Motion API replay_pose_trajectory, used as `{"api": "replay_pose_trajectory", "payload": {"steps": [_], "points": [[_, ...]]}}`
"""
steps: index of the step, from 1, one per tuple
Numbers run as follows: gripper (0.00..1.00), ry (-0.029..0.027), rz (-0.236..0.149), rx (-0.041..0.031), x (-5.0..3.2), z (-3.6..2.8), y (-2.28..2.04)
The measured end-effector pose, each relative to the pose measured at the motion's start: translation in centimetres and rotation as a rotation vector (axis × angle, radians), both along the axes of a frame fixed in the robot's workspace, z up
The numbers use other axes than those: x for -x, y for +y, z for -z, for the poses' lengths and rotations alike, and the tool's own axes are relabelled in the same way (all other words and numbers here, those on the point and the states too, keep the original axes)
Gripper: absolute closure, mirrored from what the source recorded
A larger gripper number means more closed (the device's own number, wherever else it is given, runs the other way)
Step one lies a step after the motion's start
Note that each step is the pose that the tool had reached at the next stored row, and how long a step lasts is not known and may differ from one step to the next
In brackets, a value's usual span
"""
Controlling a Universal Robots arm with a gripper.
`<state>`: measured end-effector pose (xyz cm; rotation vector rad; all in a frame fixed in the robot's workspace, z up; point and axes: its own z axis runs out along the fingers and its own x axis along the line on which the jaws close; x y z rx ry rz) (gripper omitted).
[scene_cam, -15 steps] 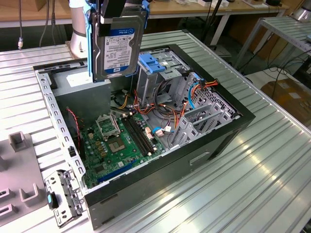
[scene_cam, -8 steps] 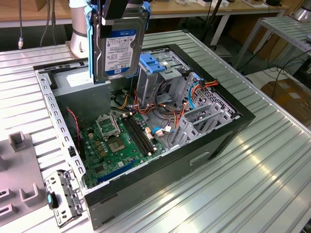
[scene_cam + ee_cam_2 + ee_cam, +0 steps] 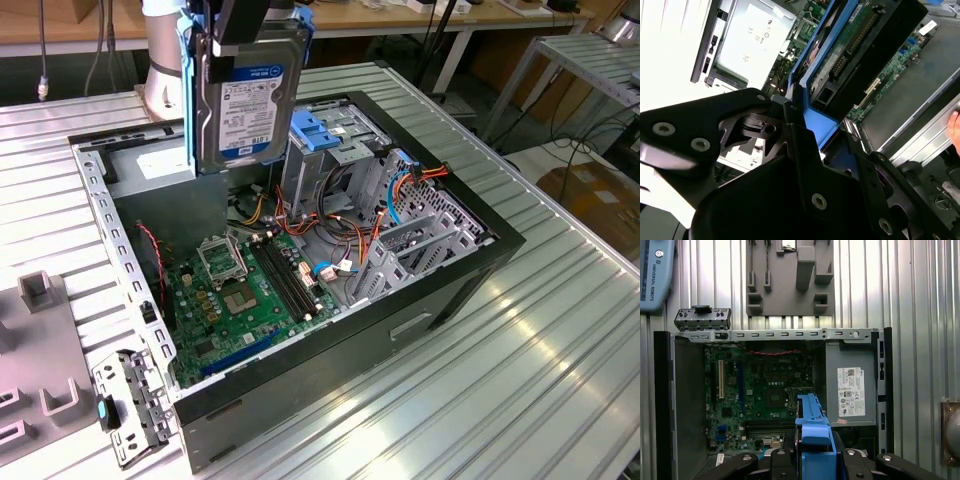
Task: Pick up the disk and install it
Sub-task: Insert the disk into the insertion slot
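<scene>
Above the open computer case [image 3: 430, 300], the gripper [image 3: 243, 40] is holding the disk [image 3: 250, 100] up in the air, its jaws pressing closed on the disk's top end. The disk is hanging upright, with its white-and-blue label facing the exterior view and blue plastic running along both long edges. Its lower end is hovering over the part of the case near the power supply [image 3: 150, 165], apart from everything inside. That grey box, carrying 1 white sticker, is sitting in the corner toward the exterior view's left. Beside it, the green motherboard [image 3: 245, 285] is lying flat on the case floor. Toward the exterior view's right, a drive cage [image 3: 335, 150] with a blue latch on top is standing next to bundles of orange and red cables [image 3: 420, 175]. The case is resting on a table [image 3: 540, 380] of ribbed aluminium slats. On the table toward the exterior view's left, a grey fixture [image 3: 40, 340] and 1 loose metal bracket [image 3: 125, 405] are lying just beside the case. In the first wrist view, the disk's blue edge is pointing down toward the motherboard. In the second wrist view, its green circuit board is showing past the gripper's black links.
</scene>
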<state>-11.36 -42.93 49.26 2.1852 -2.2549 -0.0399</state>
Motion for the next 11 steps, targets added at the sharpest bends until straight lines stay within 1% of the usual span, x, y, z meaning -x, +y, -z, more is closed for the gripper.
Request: {"api": "replay_pose_trajectory", "payload": {"steps": [2,11], "points": [[0.63,0.0,0.0,0.0,0.0,0.0,-0.29],[0.63,0.0,0.0,-0.0001,0.0,0.0,-1.18]]}}
